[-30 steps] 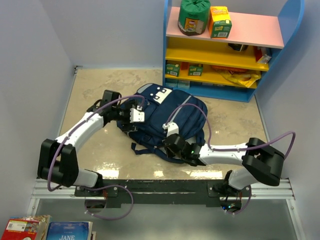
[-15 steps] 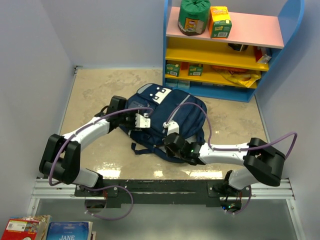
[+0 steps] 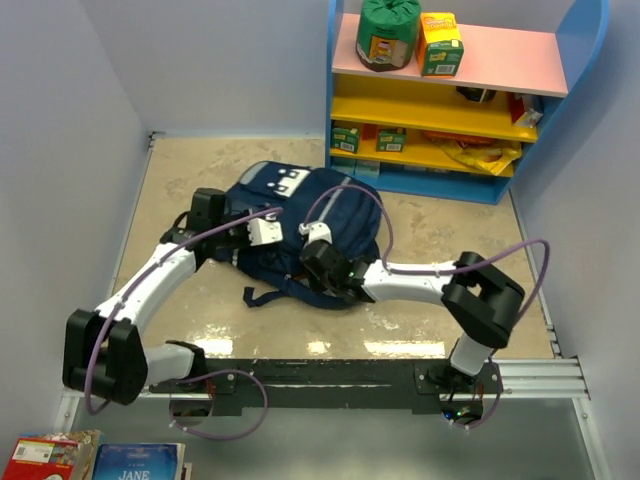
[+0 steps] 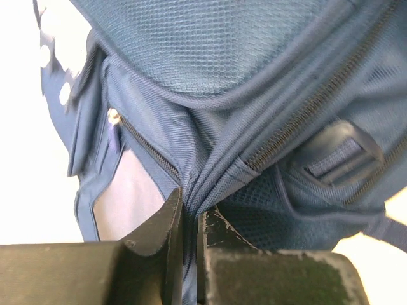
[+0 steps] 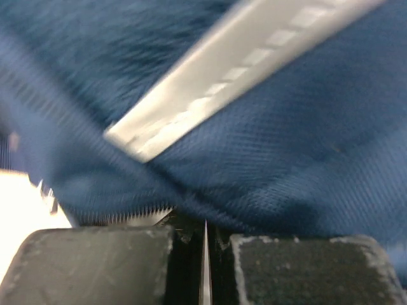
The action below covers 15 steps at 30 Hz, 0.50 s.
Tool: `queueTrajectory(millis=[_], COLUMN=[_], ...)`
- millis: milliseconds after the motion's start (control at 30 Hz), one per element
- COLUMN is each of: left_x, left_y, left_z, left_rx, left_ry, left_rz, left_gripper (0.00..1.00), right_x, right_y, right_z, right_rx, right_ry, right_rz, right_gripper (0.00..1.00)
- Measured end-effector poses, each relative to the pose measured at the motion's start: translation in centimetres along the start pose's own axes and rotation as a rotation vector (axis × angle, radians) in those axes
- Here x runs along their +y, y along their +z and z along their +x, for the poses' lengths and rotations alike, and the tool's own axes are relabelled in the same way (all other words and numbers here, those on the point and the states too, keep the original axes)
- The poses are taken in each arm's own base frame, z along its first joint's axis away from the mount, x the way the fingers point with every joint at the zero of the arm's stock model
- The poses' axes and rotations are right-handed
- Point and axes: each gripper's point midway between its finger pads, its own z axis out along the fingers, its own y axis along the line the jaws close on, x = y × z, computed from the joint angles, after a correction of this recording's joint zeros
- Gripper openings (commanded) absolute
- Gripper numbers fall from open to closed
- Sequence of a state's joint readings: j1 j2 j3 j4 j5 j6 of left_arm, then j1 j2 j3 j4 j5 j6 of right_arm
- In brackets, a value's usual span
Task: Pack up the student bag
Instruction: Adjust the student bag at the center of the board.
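- The student bag [image 3: 300,215] lies on the table [image 3: 190,170], near the middle and in front of the coloured shelf [image 3: 560,120]. Its white patches [image 3: 290,182] are at the far end.
- The left gripper [image 4: 189,206] is at the left side of the bag. Its jaws are clenched on a fold of navy fabric, just beside a zipper [image 4: 146,149].
- The right gripper [image 5: 205,223] is at the near side of the bag. Its jaws are almost together and pinch the blue fabric. A light strip [image 5: 241,70] crosses the cloth above them.
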State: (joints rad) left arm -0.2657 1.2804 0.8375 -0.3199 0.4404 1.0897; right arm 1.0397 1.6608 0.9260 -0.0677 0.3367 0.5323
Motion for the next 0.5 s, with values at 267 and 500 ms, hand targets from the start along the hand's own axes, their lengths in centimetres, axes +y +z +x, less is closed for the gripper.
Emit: queueTrajectory(millis=[267,500], left_x=[-2.9,-4.0], left_y=[-4.8,-4.1], left_z=[4.9,6.0], left_rx=[0.264,0.319], left_ry=[-0.224,-0.378], left_rz=[-0.035,-0.031], left_gripper=[0.0,0.0], right_x=[-0.1,-1.5], right_y=[3.8,3.2], right_z=[-6.9,-9.4], right_rx=[-0.088,-0.118], right_ry=[0.005,-0.005], right_rz=[0.079,0.194], right_gripper=[0.24,0.46])
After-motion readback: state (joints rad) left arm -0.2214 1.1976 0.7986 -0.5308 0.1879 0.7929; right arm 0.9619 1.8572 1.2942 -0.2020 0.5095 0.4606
